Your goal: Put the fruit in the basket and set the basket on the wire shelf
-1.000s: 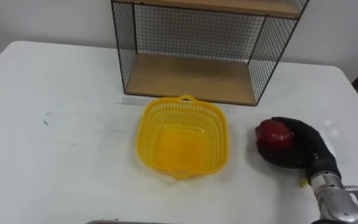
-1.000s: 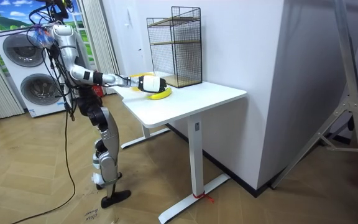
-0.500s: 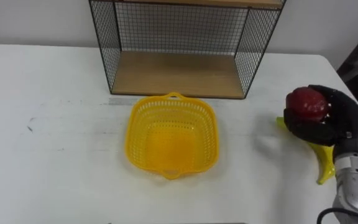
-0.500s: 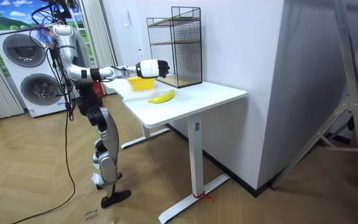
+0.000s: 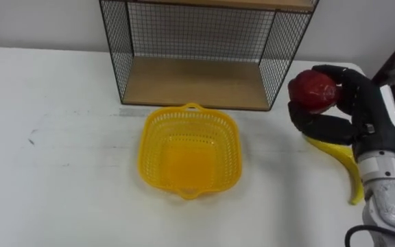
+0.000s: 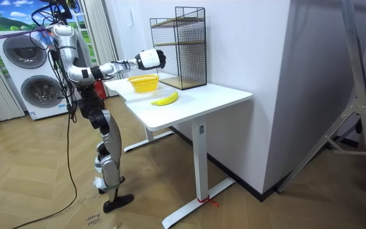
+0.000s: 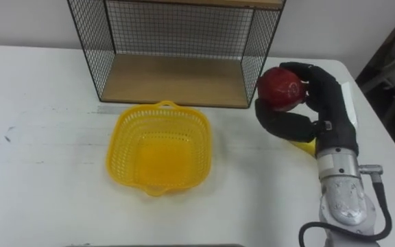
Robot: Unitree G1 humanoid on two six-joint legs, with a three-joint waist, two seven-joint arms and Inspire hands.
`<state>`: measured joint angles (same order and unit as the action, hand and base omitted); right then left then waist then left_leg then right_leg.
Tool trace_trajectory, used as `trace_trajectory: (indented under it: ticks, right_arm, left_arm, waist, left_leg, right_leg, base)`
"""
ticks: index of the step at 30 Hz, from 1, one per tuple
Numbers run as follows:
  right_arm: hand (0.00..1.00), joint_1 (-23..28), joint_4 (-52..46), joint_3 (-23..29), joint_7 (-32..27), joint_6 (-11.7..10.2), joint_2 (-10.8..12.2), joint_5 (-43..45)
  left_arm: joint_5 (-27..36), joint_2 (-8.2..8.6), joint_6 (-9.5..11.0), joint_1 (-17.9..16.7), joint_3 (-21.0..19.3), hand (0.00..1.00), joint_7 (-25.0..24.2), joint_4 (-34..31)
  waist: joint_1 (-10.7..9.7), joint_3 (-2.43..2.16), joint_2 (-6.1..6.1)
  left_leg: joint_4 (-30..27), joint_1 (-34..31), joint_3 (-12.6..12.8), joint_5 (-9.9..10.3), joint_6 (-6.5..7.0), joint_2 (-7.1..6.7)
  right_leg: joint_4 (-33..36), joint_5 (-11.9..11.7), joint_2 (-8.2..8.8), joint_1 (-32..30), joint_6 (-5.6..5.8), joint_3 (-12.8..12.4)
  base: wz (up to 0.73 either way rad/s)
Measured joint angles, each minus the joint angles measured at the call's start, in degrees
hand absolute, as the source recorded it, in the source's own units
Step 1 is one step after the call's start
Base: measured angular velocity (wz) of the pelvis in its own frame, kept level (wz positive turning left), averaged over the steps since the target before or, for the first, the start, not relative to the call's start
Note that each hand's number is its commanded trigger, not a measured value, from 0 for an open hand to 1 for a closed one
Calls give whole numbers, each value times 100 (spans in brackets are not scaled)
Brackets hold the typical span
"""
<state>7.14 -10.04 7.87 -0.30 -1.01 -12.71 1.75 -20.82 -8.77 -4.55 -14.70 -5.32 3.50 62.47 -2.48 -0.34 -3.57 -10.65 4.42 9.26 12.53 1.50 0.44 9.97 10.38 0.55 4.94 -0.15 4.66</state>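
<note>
Fruit first: the red fruit [image 5: 314, 89] had come up off the counter [image 5: 60, 171] within the last second, so I judged the pick done and the carry begun. It sat cupped in my right robot hand [image 5: 362, 116], fingers curled round it, to the right of the yellow basket [image 5: 190, 110], which lay empty before the wire shelf [image 5: 197, 82]. A banana [image 5: 350, 171] waited on the counter below.

The white table [image 5: 46, 171] bears wire shelf [image 5: 201, 82], yellow basket [image 5: 189, 151], banana [image 5: 345, 165].
</note>
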Motion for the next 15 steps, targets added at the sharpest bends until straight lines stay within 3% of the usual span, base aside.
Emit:
trace_trajectory:
  ticks: [6,10,15]
  right_arm:
    - [100,-3,-75,-23,441,0,-2,209]
    - [100,-9,-192,-256,674,3,-4,309]
    - [100,-38,-429,-531,956,132,-22,690]
  left_arm:
    - [-1,17,12,120,106,0,0,116]
    - [-1,28,32,147,231,0,-23,169]
    - [-5,27,22,239,345,0,-41,158]
  waist:
    - [138,-7,-6]
    - [170,19,12]
    - [274,22,23]
  left_leg:
    - [-42,-75,3,-1,2,2]
    - [-70,-132,-9,1,3,5]
    - [-99,-196,-17,0,3,5]
  right_leg:
    - [81,0,5,-97,0,1]
    - [77,0,7,-111,0,19]
    - [84,-2,7,-183,-3,27]
  base:
    - [0]
    - [1]
    - [1]
